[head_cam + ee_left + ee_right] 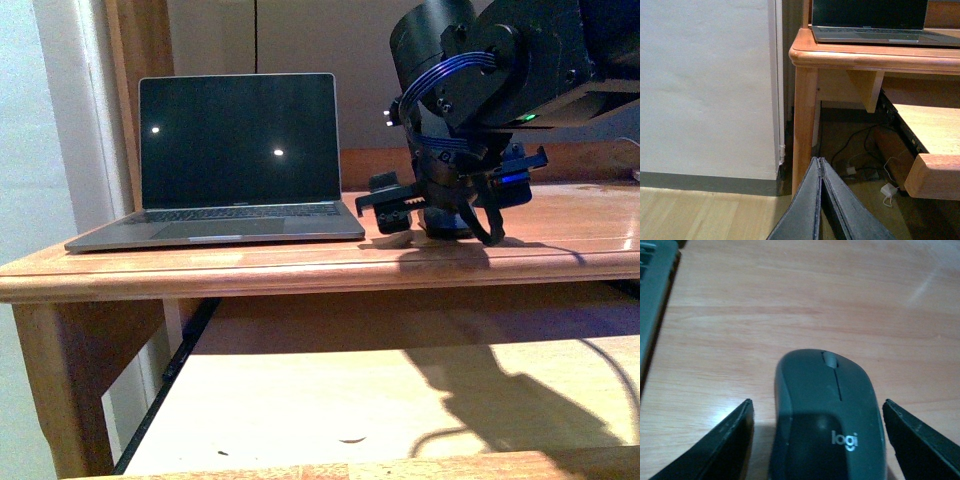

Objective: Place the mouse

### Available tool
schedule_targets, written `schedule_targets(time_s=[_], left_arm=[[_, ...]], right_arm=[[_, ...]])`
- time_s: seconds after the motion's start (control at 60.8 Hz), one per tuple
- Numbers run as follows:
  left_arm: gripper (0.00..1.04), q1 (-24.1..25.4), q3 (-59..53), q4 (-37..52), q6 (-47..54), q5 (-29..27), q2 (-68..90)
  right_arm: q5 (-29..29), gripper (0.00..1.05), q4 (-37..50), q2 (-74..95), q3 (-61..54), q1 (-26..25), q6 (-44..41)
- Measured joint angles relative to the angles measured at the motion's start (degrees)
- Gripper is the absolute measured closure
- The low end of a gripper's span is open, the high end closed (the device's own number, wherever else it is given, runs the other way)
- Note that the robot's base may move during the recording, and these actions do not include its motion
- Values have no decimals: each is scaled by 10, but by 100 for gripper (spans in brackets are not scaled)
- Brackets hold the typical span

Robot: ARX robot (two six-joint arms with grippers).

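Down near the floor, left fingers (805, 212) pressed tightly together. Up on the wooden surface (790, 305), dark grey mouse (827, 425) lying between right fingers (730, 440) spread wide, clear of both. Further left, open laptop (240, 150), screen dark.

warm dim light | glare spots on laptop (238, 140) | hard shadows under desk (300, 265) | mouse (825, 415) soft-focus

Mouse (825, 420) matte dark grey plastic, smooth. Counter (790, 305) smooth wood, slight sheen. Laptop (220, 232) matte metal body, glossy screen.
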Motion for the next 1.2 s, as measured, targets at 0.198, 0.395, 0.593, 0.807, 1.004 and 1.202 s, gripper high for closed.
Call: schedule_targets(time_s=[0.198, 0.395, 0.593, 0.807, 1.004, 1.202], left_arm=[[96, 0, 0, 0, 0, 0, 0], [61, 0, 0, 0, 0, 0, 0], [29, 0, 0, 0, 0, 0, 0], [8, 0, 0, 0, 1, 0, 0], [8, 0, 0, 0, 1, 0, 0], [8, 0, 0, 0, 1, 0, 0]], right_arm=[[-69, 7, 82, -74, -97, -28, 22], [-186, 7, 179, -284, -294, -98, 23], [-352, 7, 247, -480, -540, -191, -5], [-565, 7, 246, -628, -793, -329, -93], [-707, 7, 196, -675, -864, -443, -168], [-689, 7, 219, -648, -905, -432, -243]])
